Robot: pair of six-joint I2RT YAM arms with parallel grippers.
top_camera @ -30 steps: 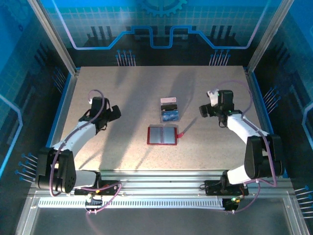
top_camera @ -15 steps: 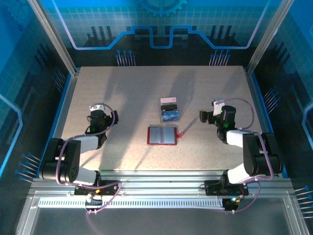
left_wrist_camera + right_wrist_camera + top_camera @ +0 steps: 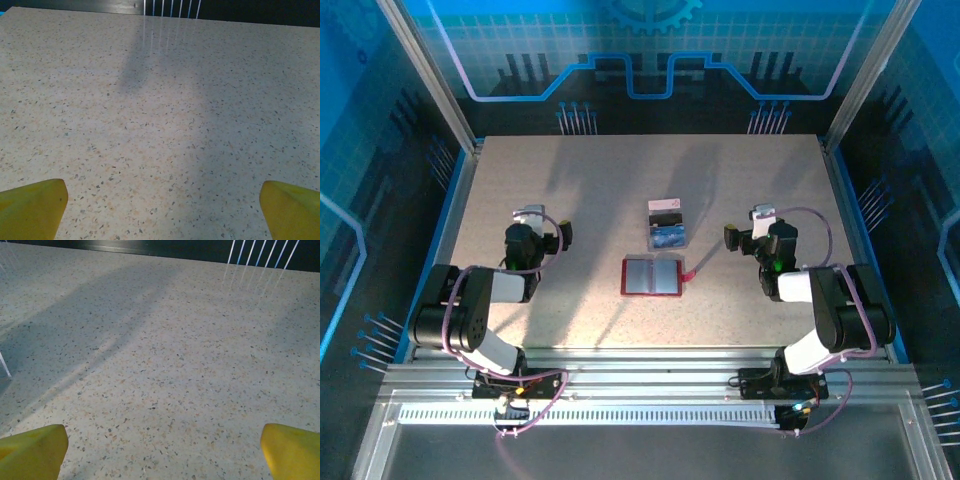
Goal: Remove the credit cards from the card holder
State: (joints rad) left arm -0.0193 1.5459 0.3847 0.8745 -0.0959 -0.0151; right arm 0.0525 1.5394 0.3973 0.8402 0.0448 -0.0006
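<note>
Mid-table between my arms, card holder [image 3: 651,277] lies open and flat, long axis left-right. Credit cards [image 3: 667,225] lie just far of it, still in a clear holder. Left gripper [image 3: 561,235] and right gripper [image 3: 731,237] both spread apart, empty; right looks slightly nearer.

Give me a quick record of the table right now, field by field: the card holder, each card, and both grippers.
card holder: lying open and flat mid-table, grey pockets up, red strap tab at its right
blue card: in a clear holder just beyond the open one
pinkish-white card: in the same clear holder, beyond the blue card
left gripper: open, empty, left of the holder
right gripper: open, empty, right of the holder
task state: no card looks to be out yet
</note>
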